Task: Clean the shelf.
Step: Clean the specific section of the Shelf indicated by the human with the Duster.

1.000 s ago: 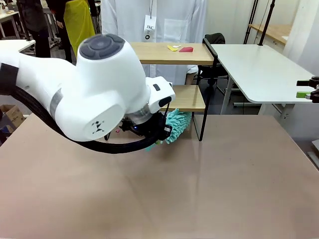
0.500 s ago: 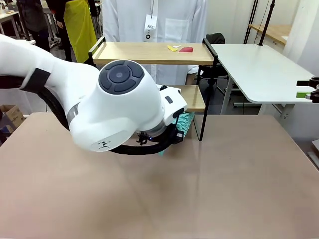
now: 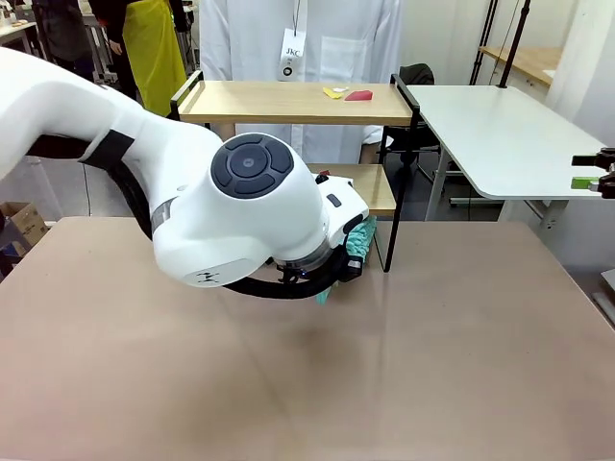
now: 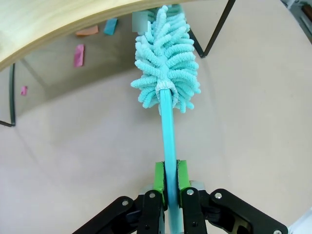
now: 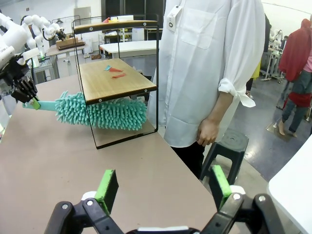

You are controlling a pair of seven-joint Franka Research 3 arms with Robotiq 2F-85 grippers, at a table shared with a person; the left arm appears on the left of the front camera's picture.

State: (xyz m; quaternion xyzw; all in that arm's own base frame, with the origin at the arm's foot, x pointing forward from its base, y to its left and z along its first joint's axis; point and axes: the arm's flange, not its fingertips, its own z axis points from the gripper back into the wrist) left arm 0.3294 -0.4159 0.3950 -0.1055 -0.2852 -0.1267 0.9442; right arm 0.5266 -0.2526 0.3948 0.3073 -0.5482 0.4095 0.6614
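The shelf [image 3: 288,102] stands at the table's far edge, two light wood boards in a black frame. My left gripper [image 4: 170,178] is shut on the turquoise handle of a fluffy duster [image 4: 168,63]. The duster head reaches under the lower board [image 5: 117,80], just above the table. In the right wrist view the duster [image 5: 102,113] lies lengthwise beneath that board. Yellow [image 3: 333,92] and red [image 3: 358,95] scraps lie on the top board. My right gripper [image 5: 163,187] is open and holds nothing, off to the table's right side [image 3: 588,180].
A person in a white coat [image 5: 209,63] stands behind the shelf, one hand [image 5: 208,132] hanging beside it. Pink [image 4: 78,55], orange [image 4: 87,31] and blue [image 4: 110,26] scraps lie on the table under the shelf. A white table [image 3: 500,134] stands at the right.
My left arm has swung rightward and toward the shelf, pushing the duster head farther under the lower board. The right gripper has not moved.
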